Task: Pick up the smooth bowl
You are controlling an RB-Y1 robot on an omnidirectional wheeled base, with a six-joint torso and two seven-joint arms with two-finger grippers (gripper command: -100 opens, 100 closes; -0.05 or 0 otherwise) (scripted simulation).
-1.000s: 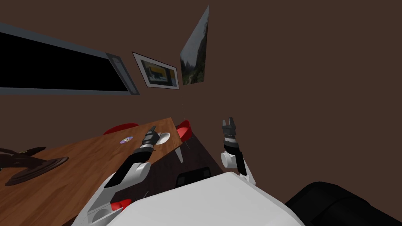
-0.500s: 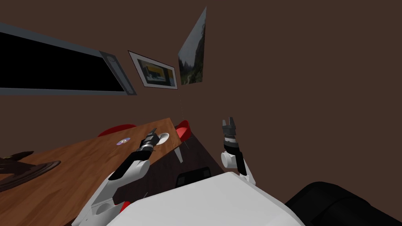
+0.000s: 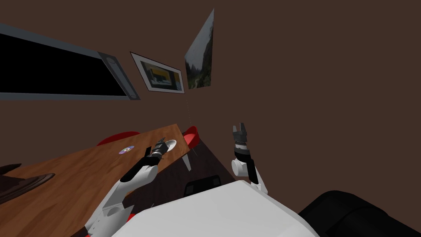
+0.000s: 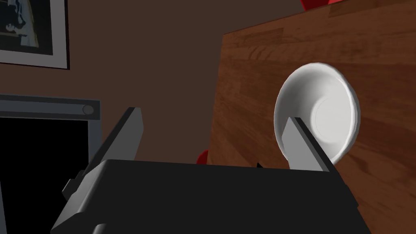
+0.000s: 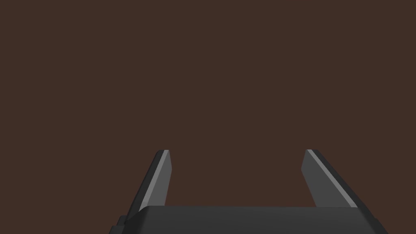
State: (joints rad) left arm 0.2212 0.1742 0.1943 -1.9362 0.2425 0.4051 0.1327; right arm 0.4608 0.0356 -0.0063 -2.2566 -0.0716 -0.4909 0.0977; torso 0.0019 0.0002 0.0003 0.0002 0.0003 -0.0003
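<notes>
**Smooth white round bowl** [image 4: 321, 111] [image 3: 170, 143], upright on the brown wooden tabletop [image 4: 264, 61], near its far corner. Seen from the left gripper [image 4: 212, 115] [image 3: 160, 144], the bowl lies just beyond one fingertip, which covers part of the near rim. Most of the bowl sits outside that finger, not in the gap. The other finger points past the table's end edge, toward the brown wall. The blades stand wide apart and hold nothing.

**Change.** Over the last second the left arm has stretched further across the tabletop, and the head camera has turned slightly with it. The gripper has stayed beside the bowl's rim. The reach appears nearly complete and the grasp has not begun. A small sideways shift would likely be needed to put the rim between the blades.

**Edges and room.** The table's end edge runs close beside the bowl, so a push from the finger could slide it toward the drop. A red chair [image 3: 192, 135] stands beyond that edge. Behind the gripper lies a small shiny disc [image 3: 126, 150], well apart. The space above the bowl is free for lifting.

**Right gripper** [image 3: 239, 126] [image 5: 237, 151], raised off the table's end, well apart, blades spread and empty.
</notes>
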